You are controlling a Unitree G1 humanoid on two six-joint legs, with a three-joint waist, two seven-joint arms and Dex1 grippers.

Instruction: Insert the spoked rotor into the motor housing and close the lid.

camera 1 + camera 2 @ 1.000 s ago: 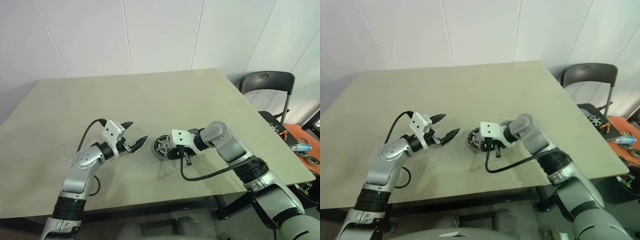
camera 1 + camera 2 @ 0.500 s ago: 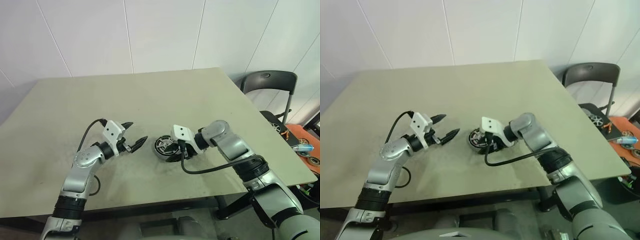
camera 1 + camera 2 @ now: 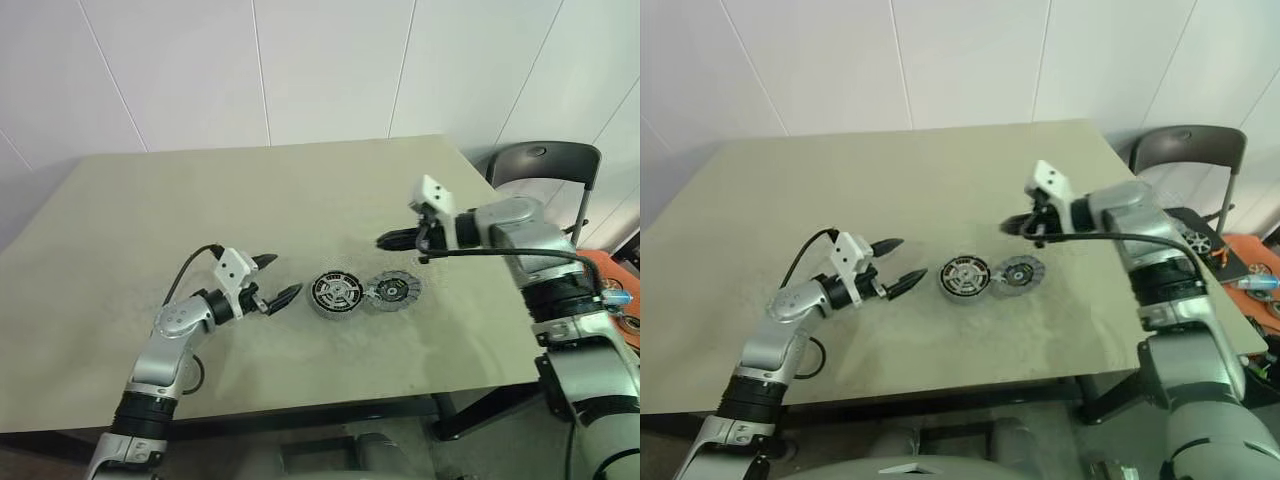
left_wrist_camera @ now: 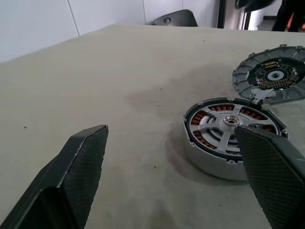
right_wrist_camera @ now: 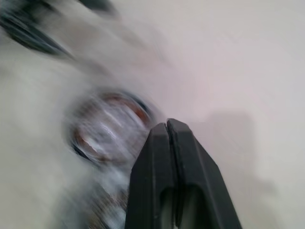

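Copper coils ring the spoked rotor (image 4: 232, 125), seated in the motor housing (image 3: 335, 294) mid-worktop; the lid (image 3: 391, 291) lies touching, unfitted. Left gripper (image 3: 274, 281) wide, right gripper (image 3: 386, 240) pinched empty. Off-centre lid could jam.

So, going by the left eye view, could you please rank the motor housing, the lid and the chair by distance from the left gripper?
1. Round silver motor housing, just right of the open left gripper.
2. Grey disc lid, beside the housing's far side.
3. Black chair, beyond the table's right corner.
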